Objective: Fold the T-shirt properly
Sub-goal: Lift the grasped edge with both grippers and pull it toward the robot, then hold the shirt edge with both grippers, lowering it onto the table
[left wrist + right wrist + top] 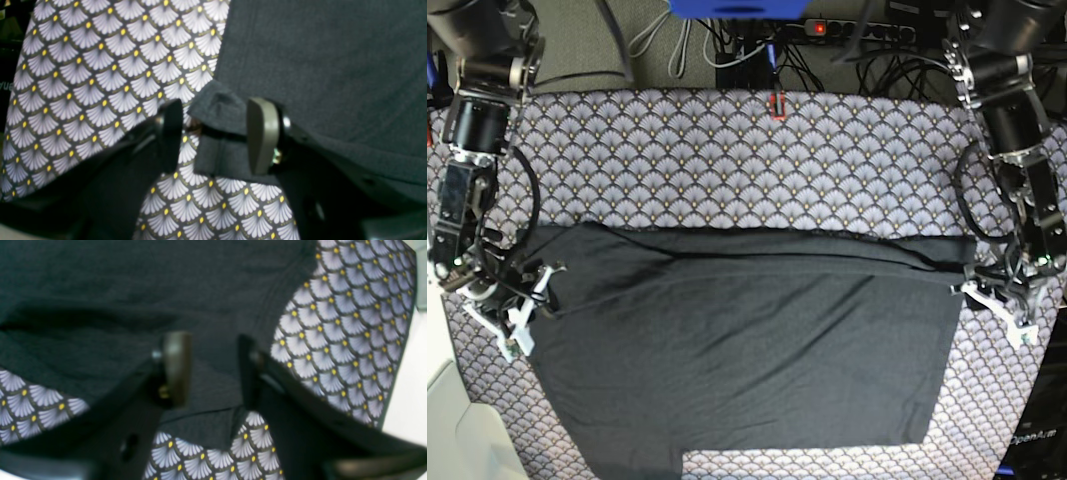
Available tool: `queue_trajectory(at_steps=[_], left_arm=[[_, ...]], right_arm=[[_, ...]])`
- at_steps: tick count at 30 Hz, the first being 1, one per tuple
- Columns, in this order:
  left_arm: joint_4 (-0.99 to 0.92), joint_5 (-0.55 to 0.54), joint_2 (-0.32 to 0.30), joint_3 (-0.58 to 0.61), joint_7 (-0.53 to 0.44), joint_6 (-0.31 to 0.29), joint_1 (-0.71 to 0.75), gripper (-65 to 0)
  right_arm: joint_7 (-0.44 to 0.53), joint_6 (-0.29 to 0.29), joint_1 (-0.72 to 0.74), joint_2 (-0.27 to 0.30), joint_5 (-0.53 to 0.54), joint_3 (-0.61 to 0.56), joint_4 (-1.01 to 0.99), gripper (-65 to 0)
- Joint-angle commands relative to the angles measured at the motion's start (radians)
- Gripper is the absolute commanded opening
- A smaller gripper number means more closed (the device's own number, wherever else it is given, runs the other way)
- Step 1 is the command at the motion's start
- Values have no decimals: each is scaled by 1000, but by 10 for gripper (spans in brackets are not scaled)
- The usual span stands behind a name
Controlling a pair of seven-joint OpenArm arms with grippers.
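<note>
I'm seeing both jaws parted, gripping nothing: left gripper (pixel 213 136) straddling the T-shirt (pixel 747 350) corner, right gripper (pixel 213 370) likewise; shirt lying left-right on bench (pixel 727 150).

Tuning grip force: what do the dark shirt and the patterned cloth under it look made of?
Dark charcoal-grey T-shirt: looks like thin, matte knit fabric, probably cotton jersey; it creases softly and bunches at the edge. Scallop-print tablecloth: smooth printed cloth lying flat, with a slight sheen; woven or coated, cannot tell.
</note>
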Motion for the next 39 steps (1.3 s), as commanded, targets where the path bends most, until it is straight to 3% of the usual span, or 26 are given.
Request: queue_trajectory(at_steps=[1,7,12,16,22,30,39], left_arm=[[29,-9,-12,-4,-20,0,-28,-345],[96,-10,-10,-9,-8,-2,39,-347],[188,-12,-7,-11,-19,-2,168,-343],[176,-99,-12,-21,-22,-2,221,-343],[98,-138,-7,-73,-25,-2,233,-343],[2,-138,-9,-70,-166,-2,230,-345],[1,-138,-12,-73,-177,3,222,-345]], right_arm=[[21,-1,27,18,6,11,18,-358],[15,-1,-10,41,6,18,24,-351],[19,-1,-90,38,6,117,84,-345],[21,-1,-139,38,8,145,102,-318],[21,-1,-184,24,8,145,97,-318],[21,-1,-204,10,8,145,100,-318],[21,-1,-204,10,8,145,97,-318]])
